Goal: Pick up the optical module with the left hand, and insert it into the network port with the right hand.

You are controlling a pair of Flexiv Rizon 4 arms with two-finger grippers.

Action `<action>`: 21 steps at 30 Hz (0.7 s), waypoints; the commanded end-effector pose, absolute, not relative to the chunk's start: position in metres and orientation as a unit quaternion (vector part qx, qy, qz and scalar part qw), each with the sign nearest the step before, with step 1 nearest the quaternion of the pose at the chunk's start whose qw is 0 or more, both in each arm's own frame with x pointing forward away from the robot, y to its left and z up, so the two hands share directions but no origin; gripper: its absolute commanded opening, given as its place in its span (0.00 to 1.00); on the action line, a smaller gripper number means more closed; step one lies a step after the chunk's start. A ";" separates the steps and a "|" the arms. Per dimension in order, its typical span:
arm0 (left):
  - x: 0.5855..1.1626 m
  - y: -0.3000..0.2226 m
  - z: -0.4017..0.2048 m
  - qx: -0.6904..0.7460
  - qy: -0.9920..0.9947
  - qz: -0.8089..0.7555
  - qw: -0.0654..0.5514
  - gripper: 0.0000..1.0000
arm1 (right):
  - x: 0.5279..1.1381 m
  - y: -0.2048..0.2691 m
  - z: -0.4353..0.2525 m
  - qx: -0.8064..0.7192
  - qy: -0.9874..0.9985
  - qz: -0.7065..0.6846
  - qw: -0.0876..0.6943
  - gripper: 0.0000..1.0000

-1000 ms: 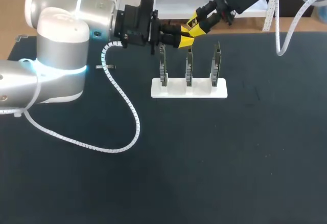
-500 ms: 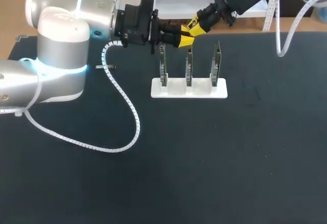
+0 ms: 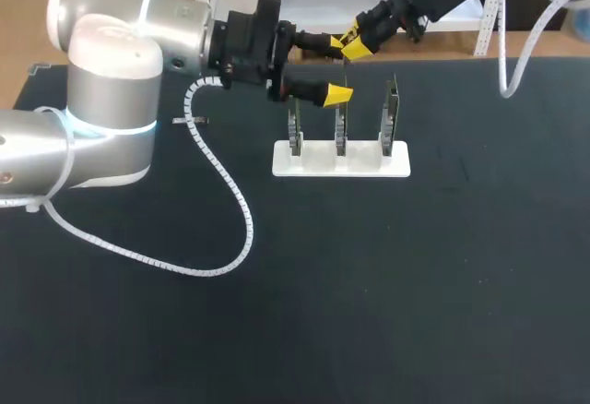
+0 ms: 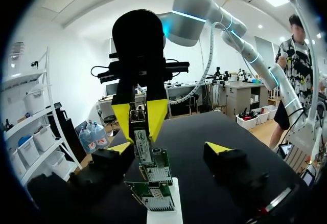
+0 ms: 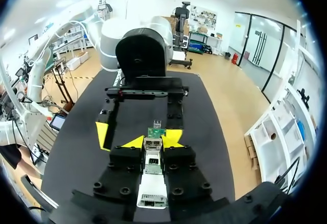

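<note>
The right end effector point(image 3: 353, 46) is clamped on the module point(image 5: 152, 160) at the far side of the surface point(image 3: 369, 284), above the cards point(image 3: 340, 118). The left end effector point(image 3: 337, 69) is just beside it, with its fingers wide apart.

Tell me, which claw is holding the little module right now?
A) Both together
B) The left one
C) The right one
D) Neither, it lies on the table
C: the right gripper has both fingers pressed on the module from two sides, while the left gripper stands wide open and does not touch it.
</note>
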State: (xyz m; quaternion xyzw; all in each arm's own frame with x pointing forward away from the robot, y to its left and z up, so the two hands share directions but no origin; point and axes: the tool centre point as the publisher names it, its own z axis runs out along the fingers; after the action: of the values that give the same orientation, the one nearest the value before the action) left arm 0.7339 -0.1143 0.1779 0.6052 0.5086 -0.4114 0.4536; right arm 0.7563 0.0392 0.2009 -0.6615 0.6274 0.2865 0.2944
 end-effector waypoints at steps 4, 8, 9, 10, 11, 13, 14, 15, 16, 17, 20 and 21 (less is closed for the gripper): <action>0.732 -0.114 0.179 0.605 0.510 -0.410 0.454 1.00 | 0.754 0.038 0.201 -0.662 0.626 0.288 0.295 0.00; 0.732 -0.114 0.179 0.605 0.510 -0.410 0.454 1.00 | 0.752 0.038 0.201 -0.663 0.625 0.287 0.296 0.00; 0.732 -0.114 0.179 0.605 0.510 -0.410 0.454 1.00 | 0.752 0.038 0.201 -0.663 0.625 0.287 0.296 0.00; 0.732 -0.114 0.179 0.605 0.510 -0.410 0.454 1.00 | 0.751 0.038 0.201 -0.663 0.625 0.287 0.297 0.00; 0.732 -0.114 0.179 0.605 0.510 -0.410 0.454 1.00 | 0.751 0.037 0.201 -0.662 0.625 0.287 0.297 0.00; 0.732 -0.113 0.182 0.616 0.515 -0.400 0.442 1.00 | 0.750 0.037 0.201 -0.663 0.624 0.288 0.298 0.00; 0.731 -0.113 0.183 0.621 0.517 -0.396 0.436 1.00 | 0.749 0.037 0.201 -0.663 0.624 0.288 0.298 0.00; 0.731 -0.113 0.185 0.630 0.521 -0.389 0.425 1.00 | 0.749 0.037 0.201 -0.663 0.624 0.288 0.298 0.00; 0.731 -0.113 0.186 0.635 0.524 -0.383 0.419 1.00 | 0.748 0.037 0.201 -0.663 0.624 0.288 0.298 0.00; 0.730 -0.113 0.188 0.641 0.525 -0.380 0.412 1.00 | 0.748 0.037 0.201 -0.663 0.624 0.287 0.297 0.00; 0.729 -0.110 0.192 0.651 0.530 -0.366 0.401 1.00 | 0.747 0.037 0.201 -0.664 0.624 0.287 0.296 0.00; 0.729 -0.109 0.193 0.653 0.533 -0.362 0.399 1.00 | 0.746 0.037 0.201 -0.664 0.624 0.287 0.296 0.00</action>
State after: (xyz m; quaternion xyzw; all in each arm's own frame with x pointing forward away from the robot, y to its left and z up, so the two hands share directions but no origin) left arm 0.7268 -0.1115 0.1845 0.6423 0.5247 -0.3731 0.4159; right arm 0.7504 0.0383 0.2001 -0.6649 0.6229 0.2897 0.2932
